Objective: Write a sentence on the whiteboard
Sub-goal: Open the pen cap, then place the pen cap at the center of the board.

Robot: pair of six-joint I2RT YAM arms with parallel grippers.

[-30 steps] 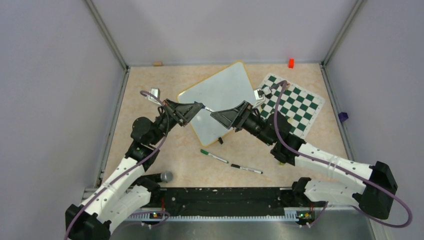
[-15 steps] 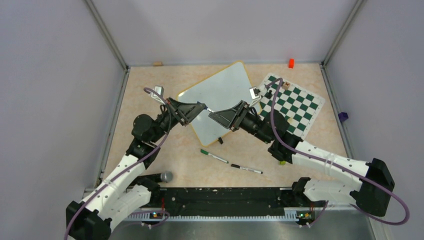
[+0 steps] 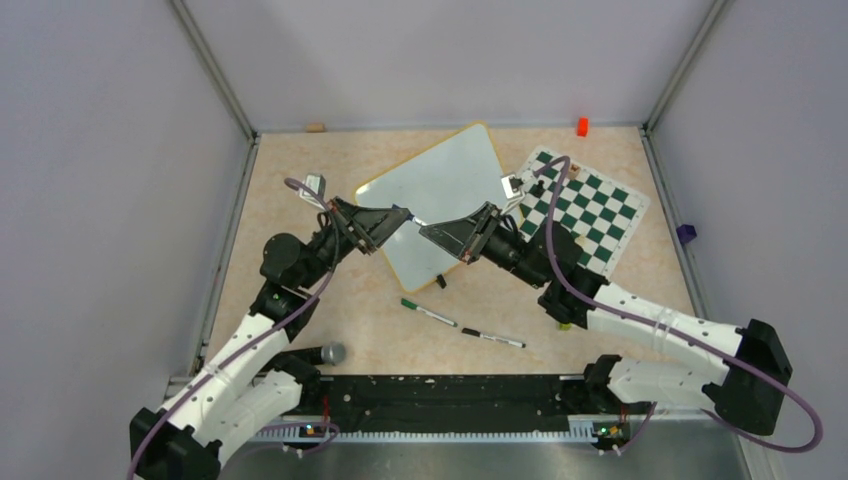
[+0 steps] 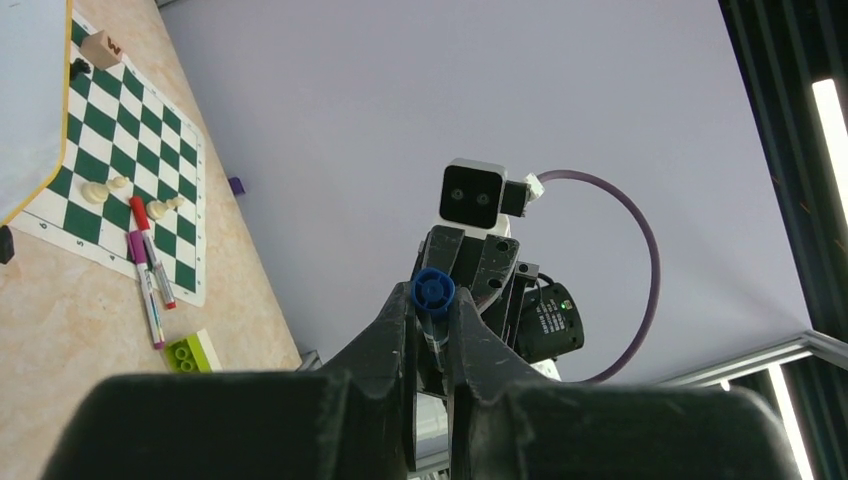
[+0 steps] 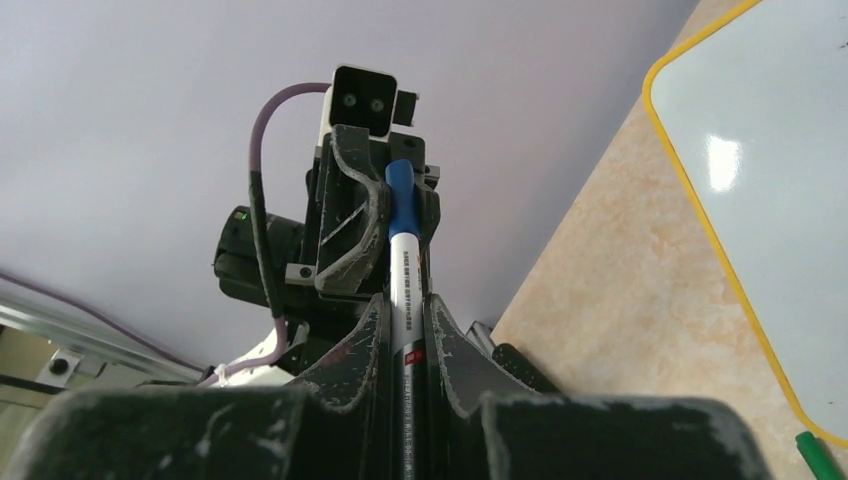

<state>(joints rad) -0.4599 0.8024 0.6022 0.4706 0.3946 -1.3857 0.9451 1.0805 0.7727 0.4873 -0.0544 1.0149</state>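
The whiteboard (image 3: 445,175) lies flat on the tan table (image 3: 280,160). It is turned so that one corner points to the arms and one to the back wall, and its thin yellow rim shows along the edges. Both grippers are raised above the near left part of the whiteboard and face each other, tip to tip. Between them one blue-capped marker (image 5: 404,262) is held in the air. The left gripper (image 4: 432,312) has its fingers pressed on the blue cap, one finger at each side, and the round end of the cap shows between them in the left wrist view. The right gripper (image 5: 405,322) has its fingers closed on the white barrel of the same marker, so the two grips are very near to each other along it. Just beside the right corner of the whiteboard lies a green-and-white chessboard (image 3: 595,210); I cannot tell if the two boards touch. In front of the near edge of the whiteboard, toward the arms, a green marker (image 3: 428,312) and a black-capped marker (image 3: 492,338) lie on the table, apart from each other. A small orange block (image 3: 582,126) stands behind the whiteboard and to its right, near the back wall.
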